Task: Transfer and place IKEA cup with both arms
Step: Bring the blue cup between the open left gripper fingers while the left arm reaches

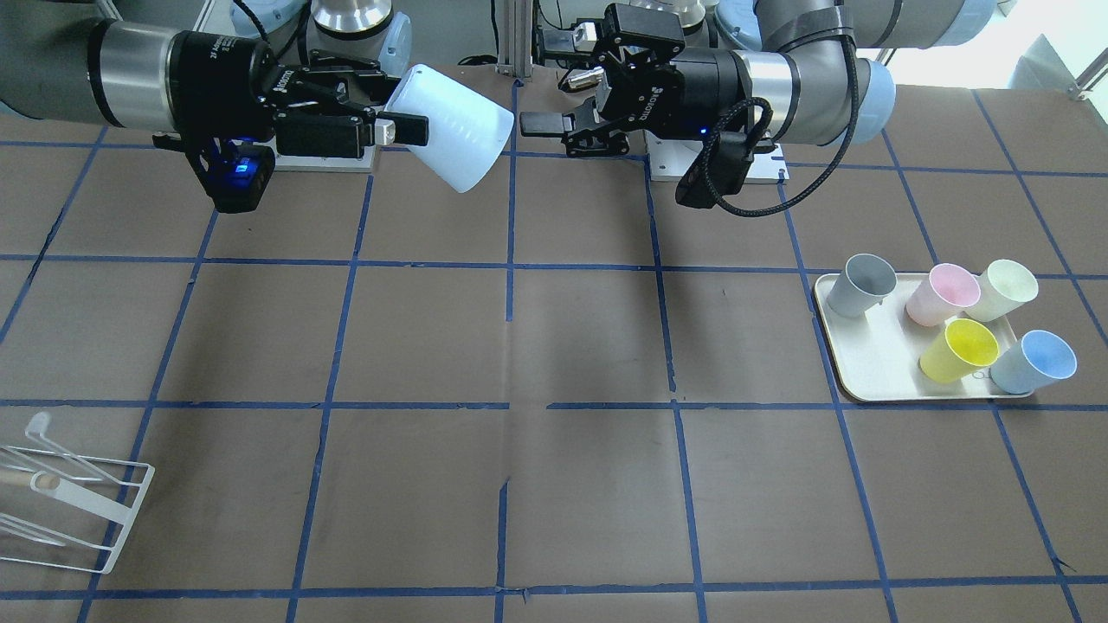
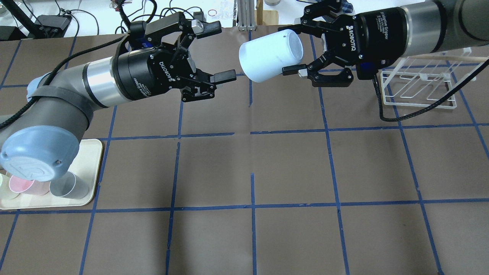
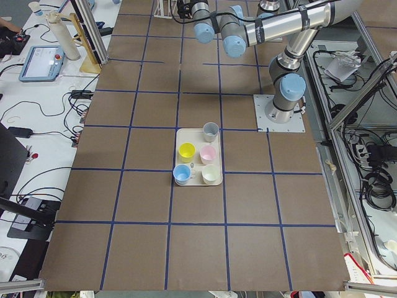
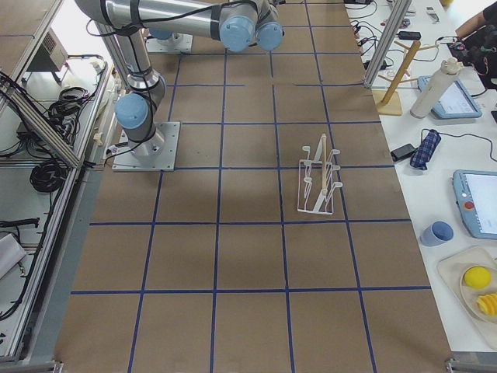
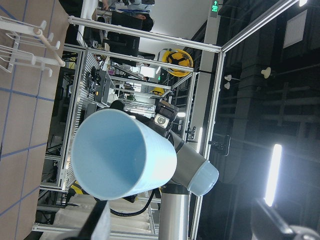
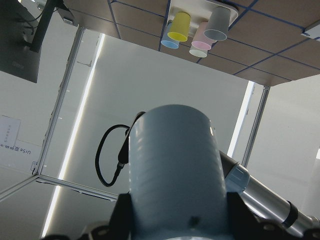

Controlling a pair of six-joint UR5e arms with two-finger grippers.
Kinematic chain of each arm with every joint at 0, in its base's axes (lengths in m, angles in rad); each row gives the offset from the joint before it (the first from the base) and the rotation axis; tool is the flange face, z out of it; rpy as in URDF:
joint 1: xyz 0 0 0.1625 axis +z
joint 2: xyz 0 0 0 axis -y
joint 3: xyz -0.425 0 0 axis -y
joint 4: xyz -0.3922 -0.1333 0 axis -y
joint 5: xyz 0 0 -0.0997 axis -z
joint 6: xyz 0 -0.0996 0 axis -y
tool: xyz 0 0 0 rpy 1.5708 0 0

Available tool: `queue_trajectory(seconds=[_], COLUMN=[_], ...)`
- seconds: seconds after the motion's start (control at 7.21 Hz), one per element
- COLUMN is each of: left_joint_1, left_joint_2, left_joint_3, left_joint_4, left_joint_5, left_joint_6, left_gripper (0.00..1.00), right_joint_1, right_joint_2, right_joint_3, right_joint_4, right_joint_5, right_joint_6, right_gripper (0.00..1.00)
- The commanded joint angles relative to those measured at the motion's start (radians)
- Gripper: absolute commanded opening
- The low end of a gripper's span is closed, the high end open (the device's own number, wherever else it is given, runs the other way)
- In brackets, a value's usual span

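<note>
My right gripper (image 2: 292, 49) is shut on the base end of the pale-blue IKEA cup (image 2: 269, 55) and holds it on its side, high above the table's far middle. The cup's open mouth points at my left gripper (image 2: 221, 51), which is open and empty a short gap away, its fingers not touching the cup. In the front view the cup (image 1: 450, 125) sits in the right gripper (image 1: 407, 131), and the left gripper (image 1: 554, 102) faces it. The left wrist view looks into the cup's mouth (image 5: 120, 160). The right wrist view shows its side (image 6: 175, 165).
A cream tray (image 1: 866, 368) holds a grey cup (image 1: 859, 285), a pink cup (image 1: 942, 294), a pale cream cup (image 1: 1002, 290), a yellow cup (image 1: 959, 349) and a second blue cup (image 1: 1034, 362). A white wire rack (image 2: 420, 84) stands under the right arm.
</note>
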Motion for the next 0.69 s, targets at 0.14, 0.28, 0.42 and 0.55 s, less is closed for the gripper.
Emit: queue_trajectory(seconds=[0.14,0.28,0.42,0.55], left_joint_1=[-0.005,-0.008,-0.009,-0.012], left_joint_2=[-0.05,-0.053,-0.054,-0.059], left_joint_3=[0.0,0.0,0.0,-0.003], left_joint_4=[0.069,0.072,0.072,0.071], left_joint_5=[-0.036,-0.068,-0.09,-0.096], left_joint_6=[0.009,0.009,0.019,0.04], left_gripper=[1.0,1.0,1.0,1.0], right_joint_1=[0.035,0.052,0.054,0.054], right_joint_2=[0.005,0.016,0.025,0.027], right_joint_3=[0.0,0.0,-0.001,-0.001], right_joint_4=[-0.023,-0.049,-0.062,-0.062], right_joint_5=[0.002,0.002,0.002,0.002], right_joint_6=[0.0,0.004,0.004,0.004], right_gripper=[0.29,0.31,0.31,0.31])
